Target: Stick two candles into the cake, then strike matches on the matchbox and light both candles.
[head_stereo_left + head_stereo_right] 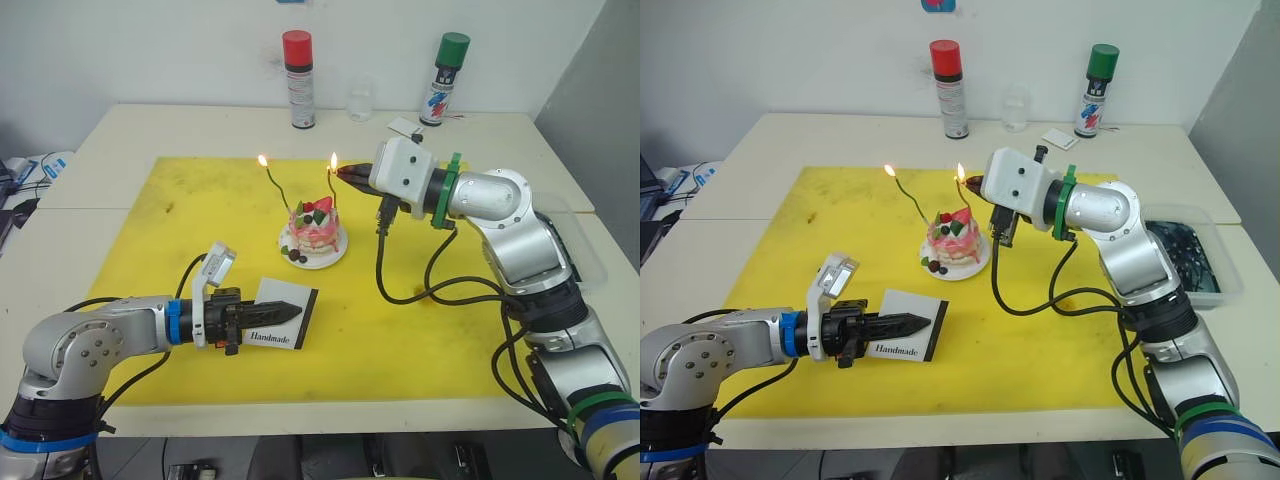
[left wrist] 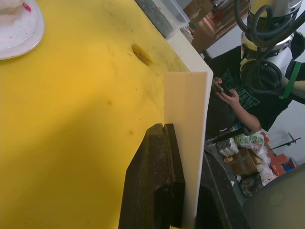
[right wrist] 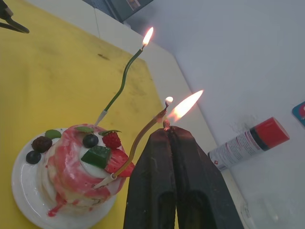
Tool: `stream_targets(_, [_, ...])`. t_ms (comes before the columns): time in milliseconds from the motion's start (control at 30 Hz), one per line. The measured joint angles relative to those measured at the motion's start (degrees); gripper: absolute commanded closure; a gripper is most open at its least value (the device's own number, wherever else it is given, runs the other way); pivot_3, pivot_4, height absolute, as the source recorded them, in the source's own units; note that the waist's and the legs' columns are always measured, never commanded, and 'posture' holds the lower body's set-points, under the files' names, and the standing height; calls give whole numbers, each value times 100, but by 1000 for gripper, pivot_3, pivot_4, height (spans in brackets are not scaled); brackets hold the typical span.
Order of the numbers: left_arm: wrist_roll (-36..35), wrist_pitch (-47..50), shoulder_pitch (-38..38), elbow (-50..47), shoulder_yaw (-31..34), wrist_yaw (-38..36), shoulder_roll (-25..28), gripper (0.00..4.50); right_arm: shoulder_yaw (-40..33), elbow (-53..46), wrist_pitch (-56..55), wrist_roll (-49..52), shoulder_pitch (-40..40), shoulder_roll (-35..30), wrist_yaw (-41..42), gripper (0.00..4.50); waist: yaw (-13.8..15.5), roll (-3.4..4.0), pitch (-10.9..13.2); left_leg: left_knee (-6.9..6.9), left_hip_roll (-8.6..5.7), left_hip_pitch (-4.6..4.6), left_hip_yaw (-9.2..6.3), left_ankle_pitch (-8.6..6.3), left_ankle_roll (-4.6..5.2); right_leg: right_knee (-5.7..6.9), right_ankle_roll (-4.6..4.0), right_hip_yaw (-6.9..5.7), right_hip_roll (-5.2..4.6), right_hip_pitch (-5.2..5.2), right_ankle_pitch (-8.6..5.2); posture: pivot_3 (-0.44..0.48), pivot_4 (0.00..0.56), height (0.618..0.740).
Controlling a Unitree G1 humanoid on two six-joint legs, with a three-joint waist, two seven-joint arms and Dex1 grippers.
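The pink-and-white cake (image 1: 313, 228) sits on its white plate (image 1: 340, 247) mid-mat. Two candles stand in it. The greenish candle (image 3: 121, 83) burns at its tip. The pinkish candle (image 3: 143, 136) leans toward my right gripper (image 1: 340, 172). That gripper is shut on a short match (image 3: 166, 125), and the match's flame reaches the pink candle's tip. At the front of the mat my left gripper (image 1: 298, 312) is shut on the white "Handmade" matchbox (image 1: 285, 293) and holds it tilted, black strip on the far edge.
A yellow mat (image 1: 180, 230) covers the table's middle. At the back stand a red-capped spray can (image 1: 299, 80), a green-capped can (image 1: 443, 80), a clear cup (image 1: 360, 100) and a small white card (image 1: 403, 126). A clear tray (image 1: 1185, 255) lies right. A person (image 2: 238, 100) sits beyond.
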Motion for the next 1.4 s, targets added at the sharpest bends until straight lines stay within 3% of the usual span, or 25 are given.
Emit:
stream_targets(333, [2,0,-37,0,-28,0,-4,4500,-1,-10,-47,1,44,-34,80,4472,0,0,0,0,0,0,1,0,0,0,0,0,0,0,0,0,150,740])
stream_targets(500, [-6,2,-113,14,-94,34,-119,4500,-139,-253,95,14,243,-343,114,4472,5,0,0,0,-1,0,1,0,0,-1,0,0,-1,1,0,0,150,740])
stream_targets(733, [-18,4,-104,15,-136,241,-412,4500,-1270,-720,1086,142,1131,-1043,-216,4472,30,0,0,2,-4,-2,0,0,0,-2,1,1,-3,5,0,0,150,740])
stream_targets(967, [123,-115,-72,14,-358,530,-827,4500,-3329,-804,2595,504,2280,-1164,-1251,4472,22,1,-1,2,-4,1,0,0,0,-2,1,11,0,7,0,0,150,740])
stream_targets(1133, [311,-271,-40,14,-477,698,-987,4500,-3621,-693,2817,488,2969,-1193,-1662,4472,-36,3,-2,1,-3,8,10,0,0,0,2,18,3,7,-1,0,150,740])
stream_targets(1267, [490,-412,-39,15,-578,883,-1151,4500,-3588,-296,2847,386,3057,-1089,-2137,3553,-56,7,-4,6,-6,9,13,1,0,0,16,22,4,8,2,0,150,740])
stream_targets(1400, [530,-480,20,12,-569,1015,-1206,4500,-3584,59,2642,333,2981,-1070,-2475,2082,-56,9,-5,7,-7,9,18,0,0,-1,39,28,3,8,-6,0,150,740])
